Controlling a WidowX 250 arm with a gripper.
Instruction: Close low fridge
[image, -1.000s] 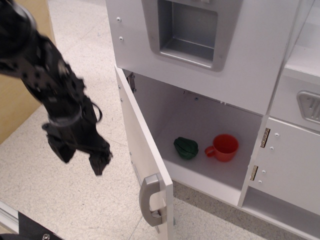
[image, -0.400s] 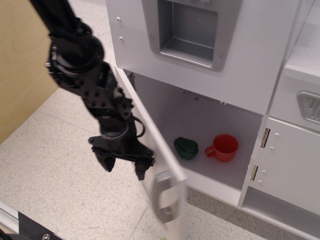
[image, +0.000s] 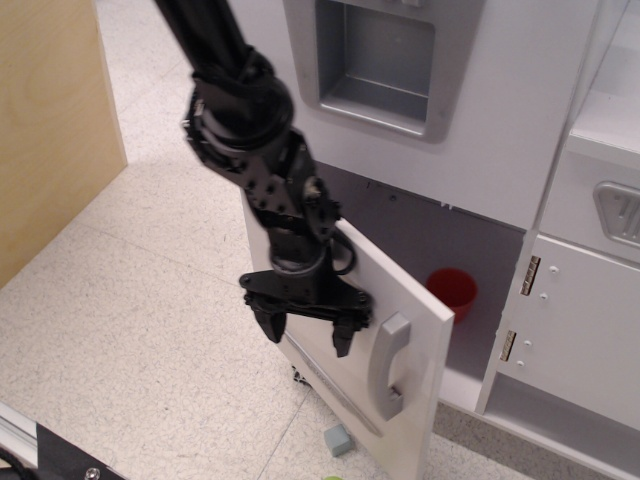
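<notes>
**Door half-swung, gripper spread against its face**

The fridge (image: 400, 300) sits in the lower middle of the frame, a white compartment under the upper door (image: 480, 130) with its recessed grey dispenser (image: 375, 65). Its door (image: 405, 400) is a large flat white panel, angled partway across the opening, hinged at the left with the free edge running down toward the bottom centre. The grey bar handle (image: 388, 365) stands upright on the outer face, near that free edge. Behind the panel the cavity is in shadow, and a red cup (image: 452, 290) peeks out past the door's top right corner; a gap lies between the free edge and the fridge's right wall.

The black arm (image: 245, 120) comes in from the top left and drops diagonally. The gripper (image: 305, 330) hangs at centre frame with its two fingers (image: 271, 325) spread wide, holding nothing, tips pointing down in front of the door's outer face, just left of the handle. Whether the fingers actually touch the panel, I cannot tell.

To the right, a smaller cabinet door (image: 585, 330) stands shut, its hinges (image: 529, 275) facing the gap. Speckled floor (image: 130, 330) spreads open across the lower left, a plywood panel (image: 50, 120) bounds the upper left, and a small grey block (image: 338, 438) lies on the floor just beneath the door's bottom edge.
</notes>
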